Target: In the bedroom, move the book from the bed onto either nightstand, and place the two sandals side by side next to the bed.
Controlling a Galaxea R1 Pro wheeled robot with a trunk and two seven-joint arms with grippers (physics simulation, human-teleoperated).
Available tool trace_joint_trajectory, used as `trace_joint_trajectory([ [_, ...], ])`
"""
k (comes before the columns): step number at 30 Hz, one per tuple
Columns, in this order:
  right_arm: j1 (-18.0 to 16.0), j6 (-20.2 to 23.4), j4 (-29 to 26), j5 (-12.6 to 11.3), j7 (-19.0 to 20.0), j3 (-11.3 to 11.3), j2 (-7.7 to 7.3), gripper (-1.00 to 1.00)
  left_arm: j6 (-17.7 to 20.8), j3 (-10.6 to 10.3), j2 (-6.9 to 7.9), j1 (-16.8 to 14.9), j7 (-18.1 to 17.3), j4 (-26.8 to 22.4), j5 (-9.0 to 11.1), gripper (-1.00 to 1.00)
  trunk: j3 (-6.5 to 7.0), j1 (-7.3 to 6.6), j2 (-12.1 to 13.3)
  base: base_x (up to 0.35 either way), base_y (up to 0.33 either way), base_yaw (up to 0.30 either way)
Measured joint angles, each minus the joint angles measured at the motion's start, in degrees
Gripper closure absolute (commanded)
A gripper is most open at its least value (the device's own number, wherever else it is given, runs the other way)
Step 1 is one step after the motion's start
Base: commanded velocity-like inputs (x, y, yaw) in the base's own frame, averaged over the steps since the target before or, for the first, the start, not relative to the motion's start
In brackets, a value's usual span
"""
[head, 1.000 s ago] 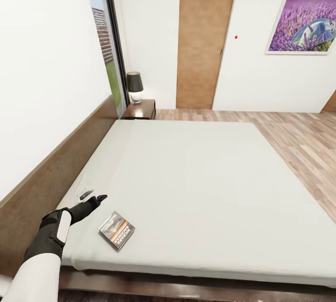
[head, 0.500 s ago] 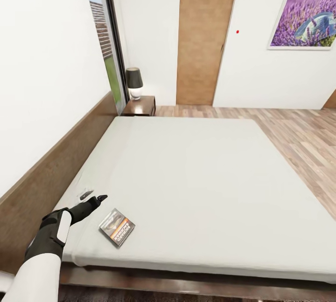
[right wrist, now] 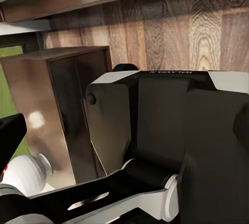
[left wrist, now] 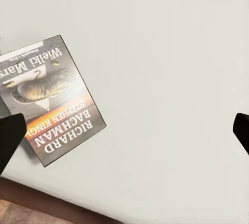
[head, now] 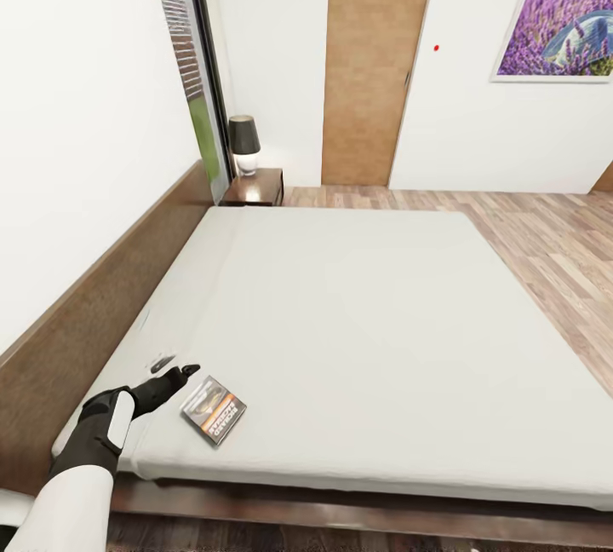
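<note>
The book (head: 213,410) lies flat on the bed (head: 358,313), near the mattress's front left corner. It has a dark grey cover with an orange title band. My left gripper (head: 174,371) hovers just left of it, open and holding nothing. In the left wrist view the book (left wrist: 49,107) lies beside one fingertip (left wrist: 8,138), and the left gripper (left wrist: 124,136) spreads wide over bare mattress. The far nightstand (head: 254,188) carries a black-shaded lamp (head: 244,143). My right gripper (right wrist: 124,130) is open and points at my own body. The two sandals are out of view.
The dark headboard (head: 94,322) runs along the left wall under a tall window (head: 183,66). A tan door (head: 375,66) and a lavender picture (head: 562,20) are on the far wall. Wood floor (head: 553,254) lies right of the bed. A dark wooden stand (right wrist: 67,105) shows behind my body.
The head view has shifted, so the bed and far wall sit slightly higher in the picture. My left gripper has edged a little closer to the book. The book has not moved.
</note>
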Motion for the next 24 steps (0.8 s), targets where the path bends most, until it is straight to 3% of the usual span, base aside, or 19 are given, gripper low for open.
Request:
trace_joint_trajectory([
  [24, 0.0, 0.0, 0.0, 0.0, 0.0, 0.0, 0.00, -1.00, -0.4, 0.0, 0.11, 0.0, 0.0, 0.1, 0.0, -1.00, -2.17, 0.00, 0.0, 0.000, 0.000, 0.000],
])
